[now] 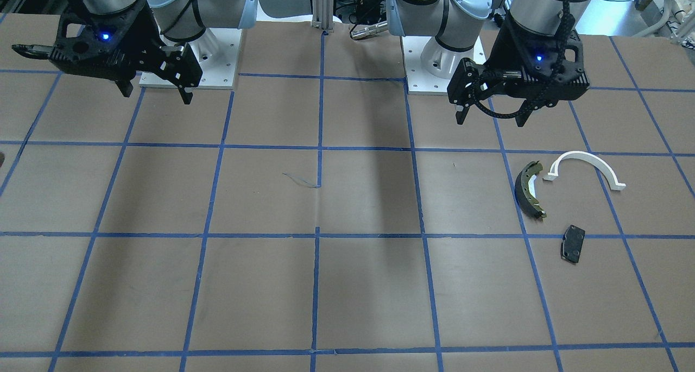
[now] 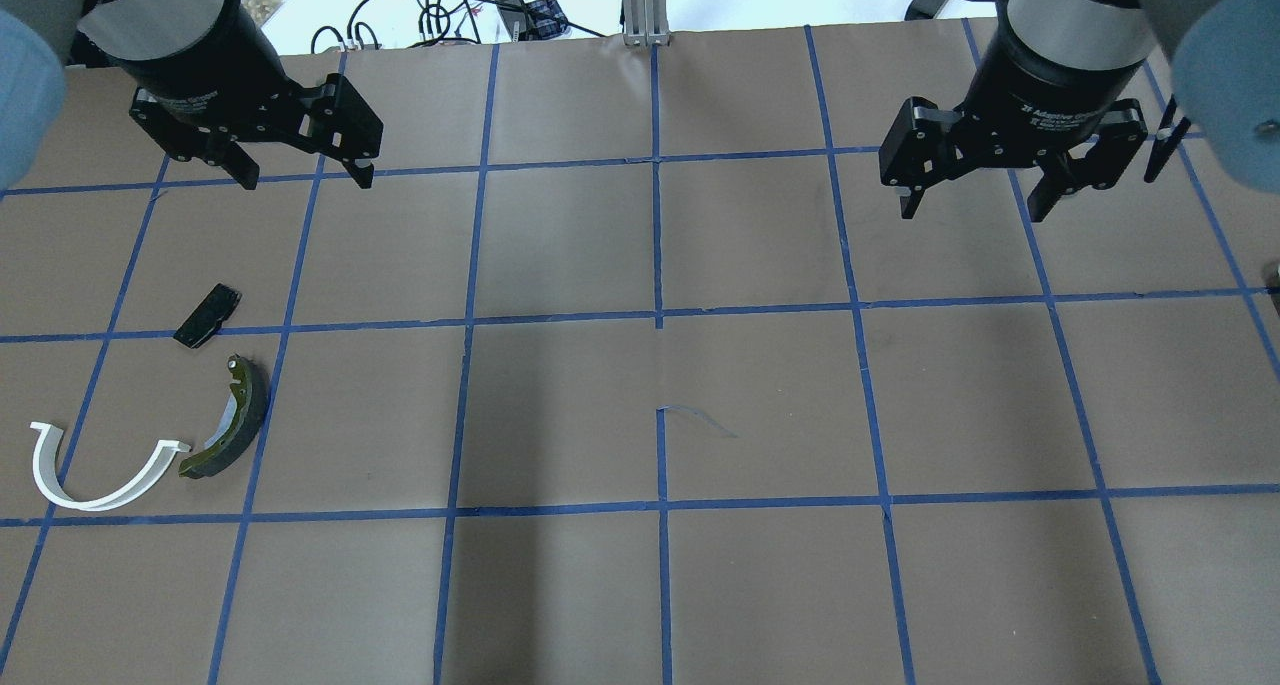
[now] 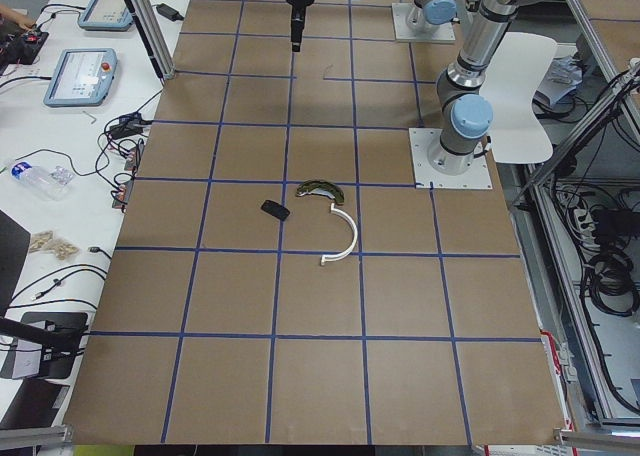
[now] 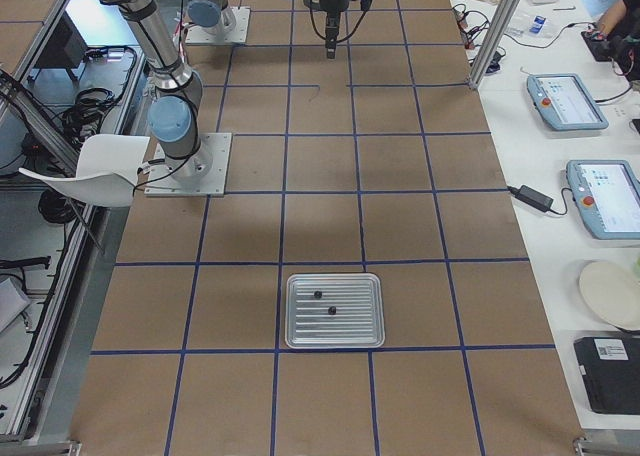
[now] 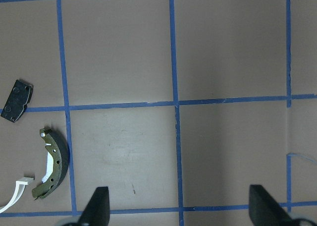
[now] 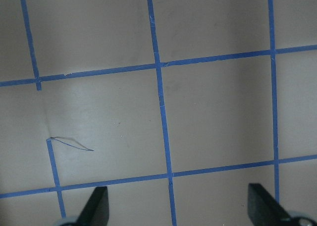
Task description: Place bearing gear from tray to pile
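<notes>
The pile lies on the robot's left side: a dark brake shoe (image 2: 238, 420) with olive lining, a white plastic arch (image 2: 90, 492) and a flat black pad (image 2: 207, 316). A silver tray (image 4: 300, 336) shows only in the exterior right view, near the table's right end. Two small dark parts (image 4: 318, 295) lie on it, too small to tell which is the bearing gear. My left gripper (image 2: 305, 180) is open and empty, high above the table beyond the pile. My right gripper (image 2: 970, 210) is open and empty, far from the tray.
Blue tape lines grid the brown table. The arm bases (image 1: 190, 57) stand at the robot's edge. Side benches hold tablets (image 4: 565, 101) and cables. A white chair (image 4: 95, 171) stands behind the robot.
</notes>
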`<state>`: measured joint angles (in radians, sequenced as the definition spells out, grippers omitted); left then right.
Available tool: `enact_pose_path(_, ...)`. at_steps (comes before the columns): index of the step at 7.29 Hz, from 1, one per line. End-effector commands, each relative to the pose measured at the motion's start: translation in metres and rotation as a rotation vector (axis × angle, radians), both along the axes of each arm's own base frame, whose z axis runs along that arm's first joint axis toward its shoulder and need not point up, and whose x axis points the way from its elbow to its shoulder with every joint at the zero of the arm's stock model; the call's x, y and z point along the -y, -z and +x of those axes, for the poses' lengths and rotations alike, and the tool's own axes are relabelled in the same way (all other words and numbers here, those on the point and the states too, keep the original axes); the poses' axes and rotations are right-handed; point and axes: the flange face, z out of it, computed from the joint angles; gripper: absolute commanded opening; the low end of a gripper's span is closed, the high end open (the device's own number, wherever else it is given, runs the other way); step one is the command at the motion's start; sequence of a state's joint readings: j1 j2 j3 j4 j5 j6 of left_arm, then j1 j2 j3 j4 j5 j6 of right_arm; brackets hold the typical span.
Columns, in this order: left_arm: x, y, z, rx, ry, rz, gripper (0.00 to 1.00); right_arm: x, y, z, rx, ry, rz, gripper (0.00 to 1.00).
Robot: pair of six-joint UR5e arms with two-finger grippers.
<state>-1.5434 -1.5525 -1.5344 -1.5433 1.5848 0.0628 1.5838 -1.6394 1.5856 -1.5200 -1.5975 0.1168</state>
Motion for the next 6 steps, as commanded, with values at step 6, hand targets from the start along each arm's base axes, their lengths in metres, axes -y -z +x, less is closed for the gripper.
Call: enact_pose_path(6, -0.001, 0.006, -0.001, -0.008, -0.016, 0.008, 1.00, 0.000, 0.017, -0.009, -0.085, 0.011, 0.009, 1.00)
